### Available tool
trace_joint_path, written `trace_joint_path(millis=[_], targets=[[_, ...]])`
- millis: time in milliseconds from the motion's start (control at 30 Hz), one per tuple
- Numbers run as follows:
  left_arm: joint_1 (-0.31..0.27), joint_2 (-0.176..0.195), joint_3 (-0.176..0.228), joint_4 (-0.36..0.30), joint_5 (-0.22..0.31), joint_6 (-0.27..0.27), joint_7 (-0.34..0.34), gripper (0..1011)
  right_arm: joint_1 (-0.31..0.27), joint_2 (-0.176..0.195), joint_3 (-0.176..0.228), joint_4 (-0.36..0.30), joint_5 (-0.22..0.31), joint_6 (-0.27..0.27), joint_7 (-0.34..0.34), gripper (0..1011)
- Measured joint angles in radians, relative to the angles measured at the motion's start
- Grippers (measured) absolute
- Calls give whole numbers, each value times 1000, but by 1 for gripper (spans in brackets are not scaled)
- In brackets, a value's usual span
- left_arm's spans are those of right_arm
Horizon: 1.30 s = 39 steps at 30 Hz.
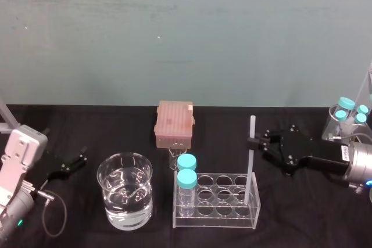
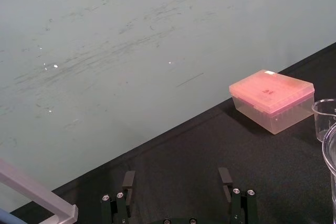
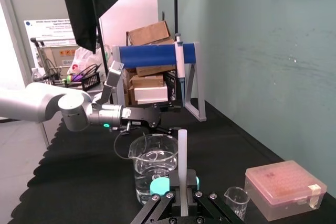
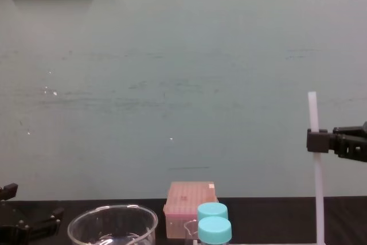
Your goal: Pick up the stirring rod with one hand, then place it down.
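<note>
The right gripper (image 1: 254, 140) clamps the stirring rod (image 1: 250, 169) high, clear of the tube rack (image 1: 215, 225) around its foot. The left gripper (image 1: 79, 161) sits parked, fingers apart.

Black left pincer (image 2: 177, 178), silver screws (image 2: 105, 197); pale grey wrist, looped cable (image 1: 64, 216), green light; black right pincer (image 1: 254, 141), silver wrist

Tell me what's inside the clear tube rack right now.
The rack holds two blue-capped bottles in its left cells and the stirring rod upright in a right-hand cell, gripped by the right gripper. Other cells look empty. Whether the rod's tip touches bottom is hidden.
</note>
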Motion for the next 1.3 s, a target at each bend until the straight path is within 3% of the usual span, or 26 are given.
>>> trace_joint_path(millis=[500,1300], targets=[[0,0,0,0,0,0,0,1005,9,-17,-23,26,-53,-10,3,67],[0,0,0,0,0,0,0,1005,11,-53,-27,95,-81,-42,6,67]])
